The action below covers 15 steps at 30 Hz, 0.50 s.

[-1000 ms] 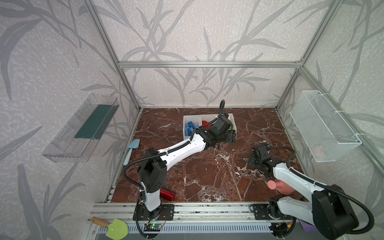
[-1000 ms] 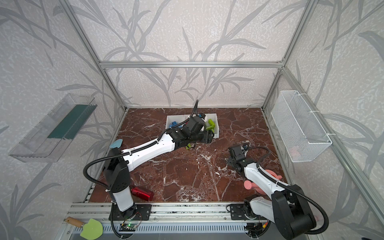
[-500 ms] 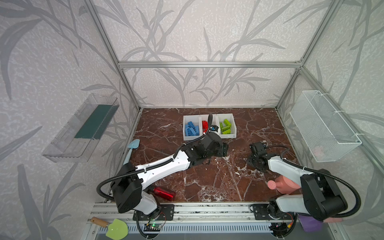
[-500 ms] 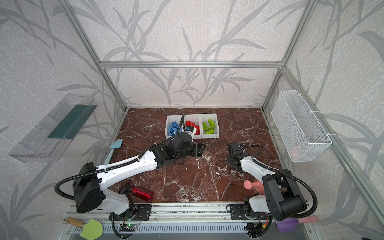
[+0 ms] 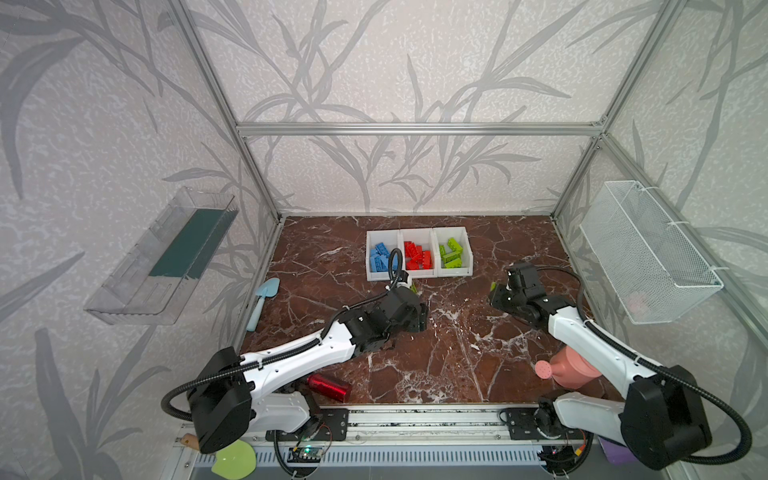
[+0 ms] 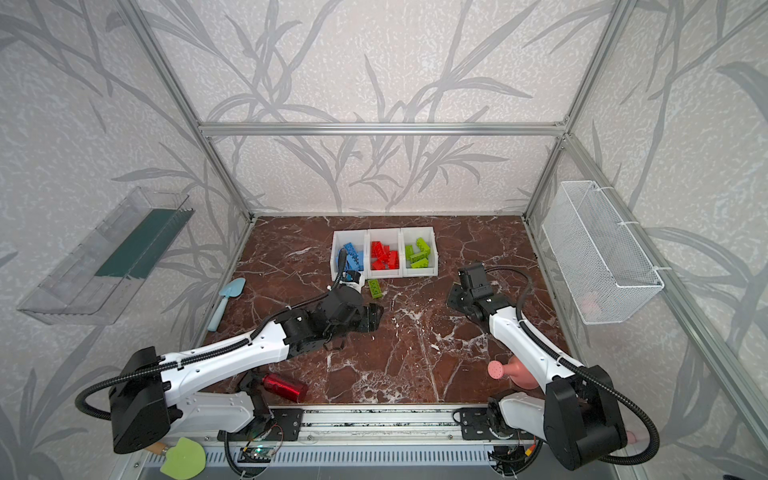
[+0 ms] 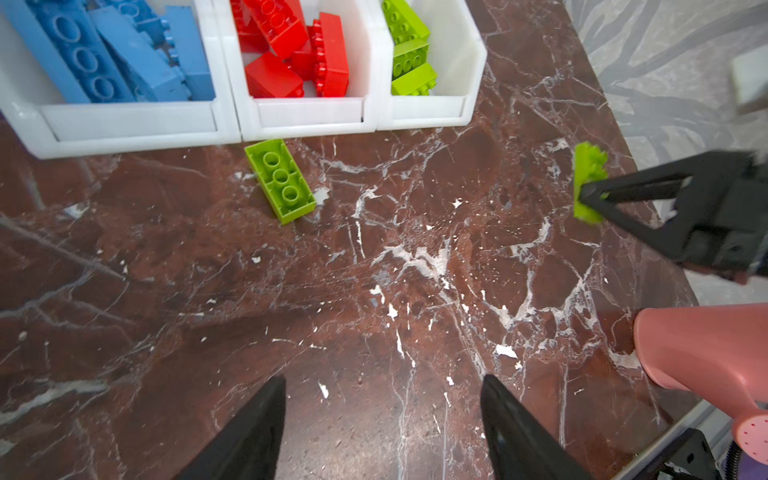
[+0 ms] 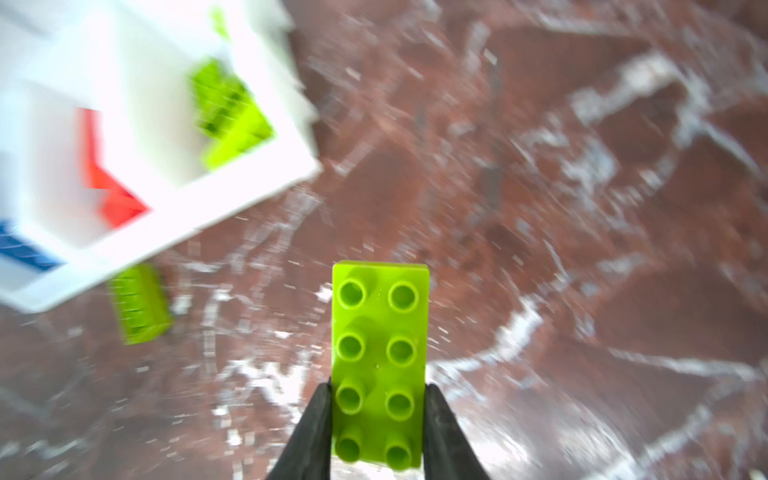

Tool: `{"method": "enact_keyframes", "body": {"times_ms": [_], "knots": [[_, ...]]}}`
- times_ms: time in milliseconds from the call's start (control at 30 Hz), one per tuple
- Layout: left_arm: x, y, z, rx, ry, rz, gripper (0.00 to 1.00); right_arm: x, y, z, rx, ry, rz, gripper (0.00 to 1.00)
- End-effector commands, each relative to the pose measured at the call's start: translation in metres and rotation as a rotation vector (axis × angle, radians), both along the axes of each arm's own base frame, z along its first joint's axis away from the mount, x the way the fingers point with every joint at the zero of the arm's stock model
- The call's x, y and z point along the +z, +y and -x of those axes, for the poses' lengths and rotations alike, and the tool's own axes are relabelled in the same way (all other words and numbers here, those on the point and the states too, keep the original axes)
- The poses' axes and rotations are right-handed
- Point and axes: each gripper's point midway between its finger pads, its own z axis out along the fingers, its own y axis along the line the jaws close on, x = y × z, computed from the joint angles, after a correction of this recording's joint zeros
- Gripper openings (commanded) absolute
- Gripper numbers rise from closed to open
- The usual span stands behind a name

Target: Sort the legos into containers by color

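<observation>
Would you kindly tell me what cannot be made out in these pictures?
Right wrist view: motion blur smears the containers; contents cannot be counted.
In a top view: loose green brick mostly behind the left arm's wrist.
In a top view: held green brick only a sliver beside the right pincer.
In a top view: pink item in the mesh basket too faint to identify.

Robot test cell, laboratory type. Enclosure was framed in aluminium profile (image 5: 415,129), walled with leaf-print panels (image 5: 415,62), floored with marble-pattern board (image 5: 457,357). Left arm (image 5: 299,357) and right arm (image 5: 590,338) were mounted on a front rail (image 5: 424,424); bare circuit board (image 5: 306,453) below.
</observation>
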Motion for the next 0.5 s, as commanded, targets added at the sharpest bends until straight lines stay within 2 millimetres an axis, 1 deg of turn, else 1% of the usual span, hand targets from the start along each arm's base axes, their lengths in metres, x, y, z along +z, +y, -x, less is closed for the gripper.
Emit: {"method": "enact_keyframes", "body": {"times_ms": [0, 100, 233, 367, 467], "knots": [[-0.012, 0.018, 0.009, 0.051, 0.035, -0.014, 0.74, 0.034, 0.029, -0.019, 0.139, -0.064, -0.02, 0.27], [-0.026, 0.032, 0.014, 0.075, 0.05, -0.057, 0.74, 0.054, 0.047, -0.042, 0.188, -0.091, -0.048, 0.27], [-0.047, 0.045, 0.02, 0.098, 0.086, -0.111, 0.74, 0.069, 0.072, -0.077, 0.26, -0.109, -0.065, 0.26], [-0.064, 0.052, 0.025, 0.119, 0.115, -0.131, 0.74, 0.069, 0.092, -0.108, 0.313, -0.098, -0.075, 0.24], [-0.076, 0.054, 0.027, 0.13, 0.134, -0.134, 0.74, 0.057, 0.101, -0.134, 0.318, -0.074, -0.061, 0.23]]}}
